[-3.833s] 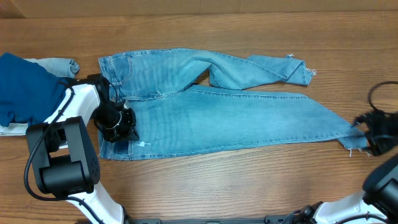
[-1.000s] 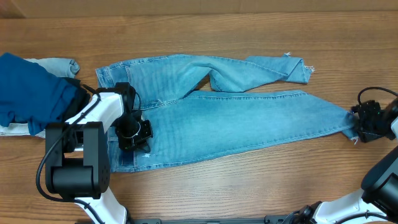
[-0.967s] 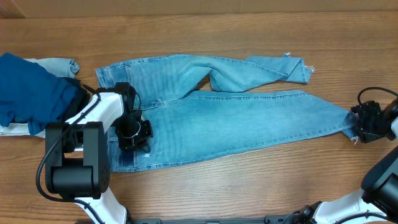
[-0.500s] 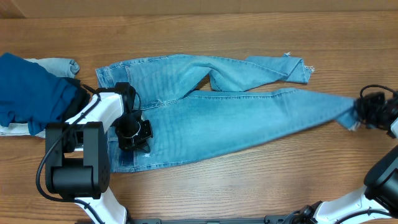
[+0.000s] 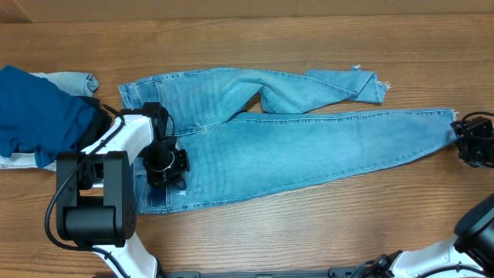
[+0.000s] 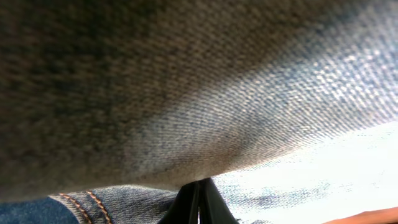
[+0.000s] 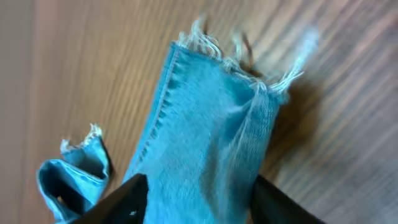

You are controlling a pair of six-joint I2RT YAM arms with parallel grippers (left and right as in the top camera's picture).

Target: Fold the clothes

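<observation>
The light blue jeans (image 5: pixel 293 147) lie flat on the wooden table, waist at the left. The lower leg stretches right to its frayed hem (image 5: pixel 450 123). The upper leg is bent and ends at a frayed hem (image 5: pixel 369 85). My left gripper (image 5: pixel 166 164) is pressed down on the jeans near the waist. In the left wrist view its fingertips (image 6: pixel 199 202) are shut together with denim (image 6: pixel 186 93) bunched right over them. My right gripper (image 5: pixel 472 145) is at the lower leg's end. In the right wrist view its fingers (image 7: pixel 134 199) stand wide apart with the frayed hem (image 7: pixel 211 112) lying between them.
A dark navy folded garment (image 5: pixel 35 108) sits at the far left on a pale grey-white cloth (image 5: pixel 76 79). The left arm's base (image 5: pixel 173 274) stands at the front left. The other leg's hem shows in the right wrist view (image 7: pixel 74 174).
My right gripper has swung the lower leg's end up and out to the right, and the leg now lies straighter and flat. The left gripper has stayed put for the last second.
</observation>
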